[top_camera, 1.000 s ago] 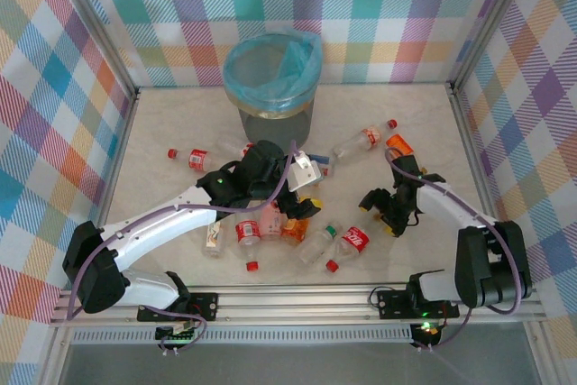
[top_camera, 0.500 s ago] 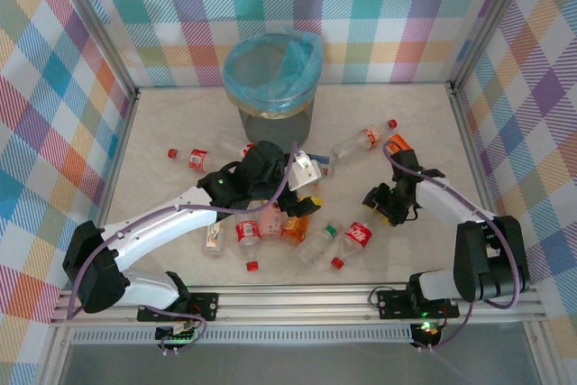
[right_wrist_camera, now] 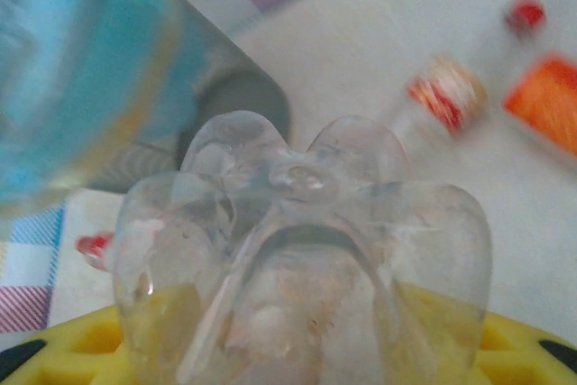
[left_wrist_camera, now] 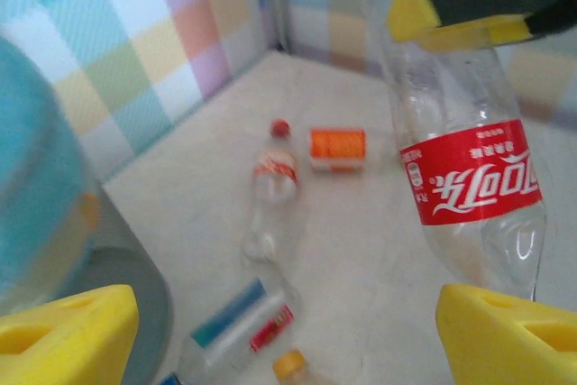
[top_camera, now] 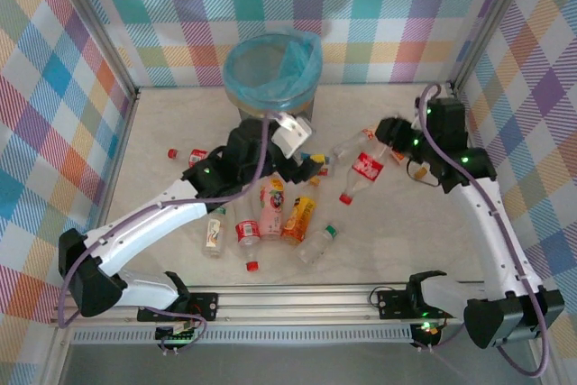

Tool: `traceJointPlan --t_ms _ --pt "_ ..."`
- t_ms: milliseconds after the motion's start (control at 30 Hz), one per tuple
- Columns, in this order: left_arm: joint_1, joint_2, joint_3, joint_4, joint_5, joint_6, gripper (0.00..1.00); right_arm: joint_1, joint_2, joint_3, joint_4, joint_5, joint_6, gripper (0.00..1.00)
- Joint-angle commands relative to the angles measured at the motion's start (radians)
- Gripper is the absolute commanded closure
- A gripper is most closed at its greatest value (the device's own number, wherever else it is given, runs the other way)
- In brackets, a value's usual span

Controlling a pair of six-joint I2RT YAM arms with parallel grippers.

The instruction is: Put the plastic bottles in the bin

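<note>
Bottles are lying scattered across the tabletop in front of the bin, among them a pink one and an orange one. I am watching my right hand clamping a clear red-labelled bottle near its base, neck hanging downward, off to the right of the bin and not over its opening. My left hand is hovering just in front of the bin, its yellow pads spread wide with nothing between them.

A pale marbled tabletop lies enclosed by pastel plaid walls.
</note>
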Motion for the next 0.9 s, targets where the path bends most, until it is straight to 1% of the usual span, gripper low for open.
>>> traceJointPlan --t_ms 0,100,200,267,367,467,567,700,767,867 --pt "0.039 -0.048 0.114 -0.025 -0.081 -0.148 0.15 0.05 0.034 0.144 0.087 0.021 -0.082 0.59" --pt "0.081 -0.037 0.231 -0.117 -0.115 -0.218 0.14 0.111 0.095 0.273 0.163 0.057 -0.126 0.6" --pt "0.138 0.004 0.357 -0.217 -0.113 -0.272 0.14 0.181 0.17 0.388 0.256 0.082 -0.17 0.6" --pt "0.193 0.039 0.44 -0.274 -0.087 -0.319 0.14 0.224 0.235 0.474 0.319 0.089 -0.207 0.6" --pt "0.291 0.071 0.522 -0.313 -0.028 -0.39 0.15 0.266 0.35 0.622 0.36 0.098 -0.259 0.6" --pt "0.37 0.071 0.542 -0.311 0.008 -0.439 0.15 0.282 0.472 0.765 0.393 0.094 -0.295 0.6" --pt "0.425 0.073 0.547 -0.32 0.037 -0.474 0.15 0.285 0.591 0.88 0.446 0.064 -0.34 0.6" --pt "0.45 0.07 0.531 -0.333 0.061 -0.492 0.15 0.288 0.764 1.058 0.453 0.049 -0.43 0.6" --pt "0.455 0.07 0.522 -0.345 0.068 -0.496 0.15 0.29 0.865 1.184 0.422 0.072 -0.482 0.6" --pt "0.456 0.059 0.49 -0.349 0.07 -0.505 0.16 0.29 0.989 1.326 0.41 0.101 -0.553 0.61"
